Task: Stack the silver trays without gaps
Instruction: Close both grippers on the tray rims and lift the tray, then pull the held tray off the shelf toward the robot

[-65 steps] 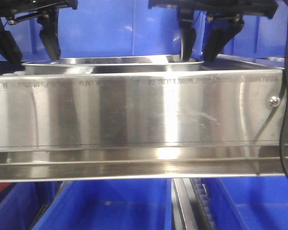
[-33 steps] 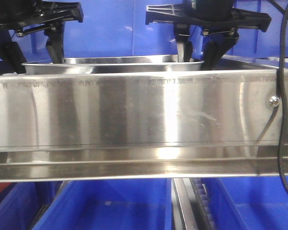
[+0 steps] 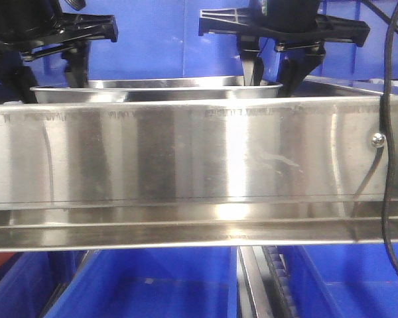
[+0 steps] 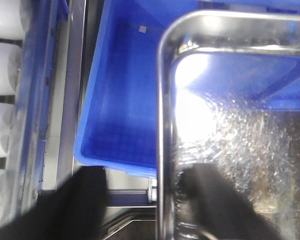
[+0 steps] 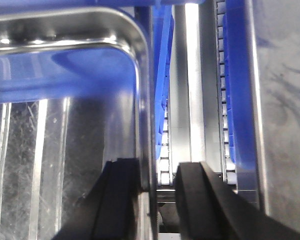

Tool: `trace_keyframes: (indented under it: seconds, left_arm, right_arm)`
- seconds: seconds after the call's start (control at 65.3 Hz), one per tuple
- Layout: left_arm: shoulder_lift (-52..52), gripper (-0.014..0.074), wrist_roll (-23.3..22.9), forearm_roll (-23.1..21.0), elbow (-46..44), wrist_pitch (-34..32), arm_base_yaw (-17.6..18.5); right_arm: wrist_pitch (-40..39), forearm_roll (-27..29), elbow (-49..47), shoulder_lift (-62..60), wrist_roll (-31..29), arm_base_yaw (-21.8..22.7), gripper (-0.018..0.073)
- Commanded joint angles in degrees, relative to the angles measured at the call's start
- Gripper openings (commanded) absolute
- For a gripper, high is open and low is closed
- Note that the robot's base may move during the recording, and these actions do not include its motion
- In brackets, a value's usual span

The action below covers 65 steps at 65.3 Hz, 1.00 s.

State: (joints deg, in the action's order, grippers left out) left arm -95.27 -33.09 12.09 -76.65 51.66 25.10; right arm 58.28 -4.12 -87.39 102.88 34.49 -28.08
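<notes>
A shallow polished stainless-steel tray with rounded corners and a flat rolled rim (image 3: 156, 93) sits just behind the long mirror-like steel shelf rail (image 3: 186, 159), which fills the front view and carries a small screw (image 3: 379, 139) near its right end. The black left gripper (image 4: 147, 172) is spread wide and straddles the tray's left rim, one finger (image 4: 85, 205) outside and the other inside over the scratched tray floor, neither clearly touching the metal. In the left wrist view the tray partly covers a blue plastic bin (image 4: 120, 100) lying lower down. The black right gripper (image 5: 156, 167) straddles the right rim with its jaws parted: the inner finger (image 5: 117, 200) lies close against the tray wall, and the outer one hangs apart from it over a steel roller track (image 5: 165, 125). A second rim line shows inside the tray's corner; whether it is a nested tray or a reflection cannot be told.
</notes>
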Motion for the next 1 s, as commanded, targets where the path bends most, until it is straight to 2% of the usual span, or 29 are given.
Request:
trace_keyframes:
  seconds: [0.0, 0.061, 0.153, 0.23, 0.46, 0.659, 0.812, 0.981]
  left_arm:
    - [0.1, 0.014, 0.1, 0.3, 0.1, -0.3, 0.3]
    - [0.1, 0.0067, 0.1, 0.3, 0.1, -0.3, 0.3]
    - [0.1, -0.0026, 1.2, 0.3, 0.1, -0.3, 0.3]
    - [0.1, -0.0013, 1.8, 0.1, 0.1, -0.3, 0.3]
    - [0.9, -0.0012, 1.8, 0.0, -1.8, 2.6, 0.6]
    - [6.6, -0.0014, 0.4, 0.9, -4.5, 5.0, 2.1]
    - [12.9, -0.0015, -4.9, 6.7, -4.5, 7.0, 5.3]
    - [18.9, -0.0015, -8.5, 11.8, -4.9, 7.5, 9.2]
  right_arm:
    - [0.3, -0.5, 0.0, 0.4, -0.1, 0.0, 0.014]
    - [0.3, -0.5, 0.0, 0.4, -0.1, 0.0, 0.0113]
    - [0.3, -0.5, 0.0, 0.4, -0.1, 0.0, -0.0006]
    - [0.0, -0.5, 0.0, 0.4, -0.1, 0.0, -0.0092]
    - [2.0, -0.6, -2.8, -0.6, -0.1, 0.0, -0.0077]
    - [2.9, -1.8, -5.2, -5.2, -0.1, -0.6, -0.0077]
    - [4.9, -9.5, -5.2, -10.2, 3.8, -4.1, -0.0077]
    - [3.4, -10.8, -5.2, -16.5, 4.6, -7.5, -0.0077]
